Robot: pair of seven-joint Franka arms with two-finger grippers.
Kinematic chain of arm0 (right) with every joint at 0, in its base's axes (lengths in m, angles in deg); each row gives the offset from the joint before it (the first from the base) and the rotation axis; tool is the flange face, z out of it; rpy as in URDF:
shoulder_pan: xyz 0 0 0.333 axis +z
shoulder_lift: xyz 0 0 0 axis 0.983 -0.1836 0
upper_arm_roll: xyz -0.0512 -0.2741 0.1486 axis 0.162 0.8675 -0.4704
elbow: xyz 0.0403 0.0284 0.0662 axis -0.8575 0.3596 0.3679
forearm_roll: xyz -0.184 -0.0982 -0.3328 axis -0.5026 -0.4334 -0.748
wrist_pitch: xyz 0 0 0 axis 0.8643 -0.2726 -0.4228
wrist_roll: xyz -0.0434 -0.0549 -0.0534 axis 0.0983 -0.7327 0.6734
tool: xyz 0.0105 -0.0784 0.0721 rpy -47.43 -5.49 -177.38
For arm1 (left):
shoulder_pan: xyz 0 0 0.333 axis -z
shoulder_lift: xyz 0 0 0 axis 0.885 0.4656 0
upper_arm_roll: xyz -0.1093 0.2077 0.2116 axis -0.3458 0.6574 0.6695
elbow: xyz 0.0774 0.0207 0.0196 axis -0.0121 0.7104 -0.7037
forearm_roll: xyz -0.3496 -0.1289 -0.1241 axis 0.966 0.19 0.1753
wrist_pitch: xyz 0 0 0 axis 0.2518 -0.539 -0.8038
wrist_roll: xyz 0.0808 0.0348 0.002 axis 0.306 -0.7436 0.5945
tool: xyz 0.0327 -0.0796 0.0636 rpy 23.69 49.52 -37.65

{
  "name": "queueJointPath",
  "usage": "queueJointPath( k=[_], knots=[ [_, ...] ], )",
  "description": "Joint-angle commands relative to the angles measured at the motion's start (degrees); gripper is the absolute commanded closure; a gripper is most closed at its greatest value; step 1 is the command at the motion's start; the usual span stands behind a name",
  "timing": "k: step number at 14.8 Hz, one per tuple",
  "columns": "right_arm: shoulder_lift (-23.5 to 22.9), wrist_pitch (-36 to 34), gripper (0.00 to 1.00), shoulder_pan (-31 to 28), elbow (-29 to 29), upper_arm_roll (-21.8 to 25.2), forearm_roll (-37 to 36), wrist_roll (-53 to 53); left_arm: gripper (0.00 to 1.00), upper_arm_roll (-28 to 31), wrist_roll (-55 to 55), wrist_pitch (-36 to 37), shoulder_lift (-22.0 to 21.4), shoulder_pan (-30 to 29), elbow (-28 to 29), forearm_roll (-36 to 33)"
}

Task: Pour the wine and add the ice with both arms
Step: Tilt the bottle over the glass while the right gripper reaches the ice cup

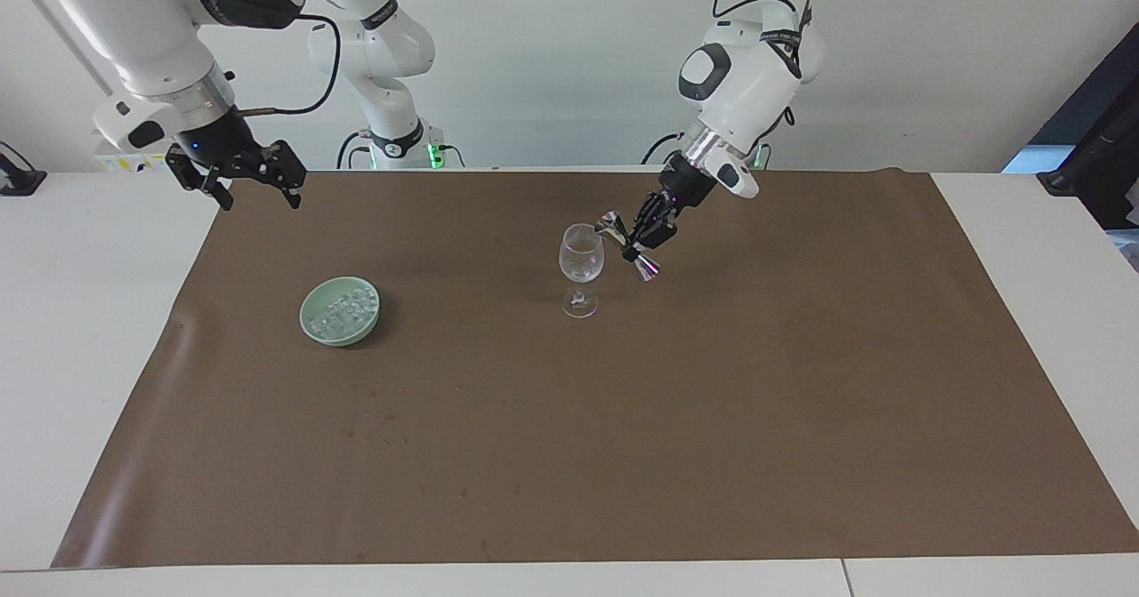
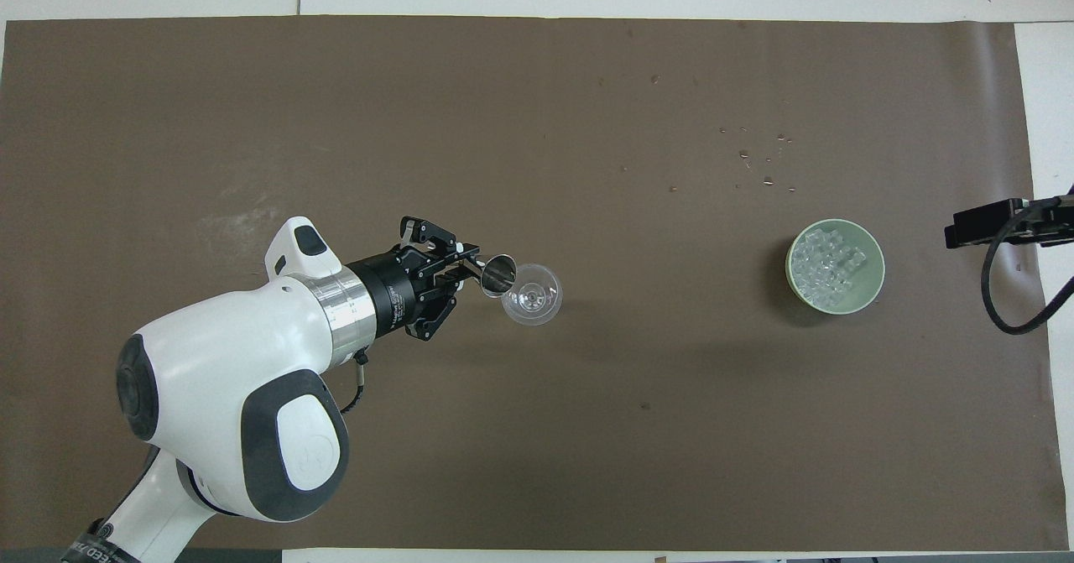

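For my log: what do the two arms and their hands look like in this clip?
Both arms are glossy white with rounded shells, dark grey joint caps and black bands carrying small lettering. Each has a silver wrist ring, black cables, and a black linkage-fingered hand: left hand, right hand.

on the desk (image 1: 1023,223) lies a mat (image 1: 712,419). the glass (image 1: 581,268) stands mid-mat, nearer the robots' edge. the bowl (image 1: 339,311) of ice (image 1: 345,308) sits well apart, toward the right arm's end.
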Motion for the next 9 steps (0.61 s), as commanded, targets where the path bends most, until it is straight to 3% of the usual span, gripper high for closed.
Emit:
queueJointPath(
  k=[1, 3, 6, 9],
  knots=[
    [4.1, 5.0, 0.0, -0.2, 7.5, -0.3, 0.8, 2.9, 1.0, 0.2, -0.9, 0.3, 1.1, 0.1, -1.1, -3.9],
    [3.8, 6.0, 0.0, 0.0, 8.6, -0.3, 0.8, 4.7, 1.0, 0.2, -0.9, 0.3, 1.2, 0.1, -1.2, -7.3],
    [3.5, 14.7, 0.0, 0.3, 16.1, -0.3, 0.7, 3.7, 1.0, 0.1, -1.3, 0.2, 1.2, 0.1, -1.2, -8.7],
    [-1.3, 19.7, 0.0, 2.0, 17.3, -0.3, 0.6, 3.9, 1.0, -0.2, -2.9, -1.1, 1.3, 0.1, -1.6, -10.4]
  ],
)
